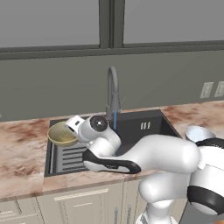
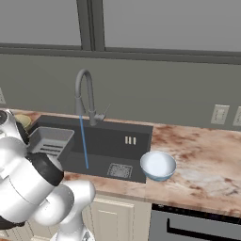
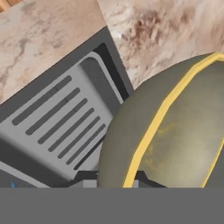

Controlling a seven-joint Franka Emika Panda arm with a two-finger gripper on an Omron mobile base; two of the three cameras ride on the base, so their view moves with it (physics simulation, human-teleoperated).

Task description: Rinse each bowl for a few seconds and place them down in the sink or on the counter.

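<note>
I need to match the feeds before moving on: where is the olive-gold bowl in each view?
Left base view: olive-gold bowl at the sink's left end, over the ribbed tray.
Right base view: a sliver at far left, behind the arm.
Hand view: large at right.
Shared landmark: ribbed tray.

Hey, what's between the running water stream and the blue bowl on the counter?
In the right base view, only the sink's dark floor with its square drain lies between the water stream and the pale blue bowl; nothing else sits there.
</note>
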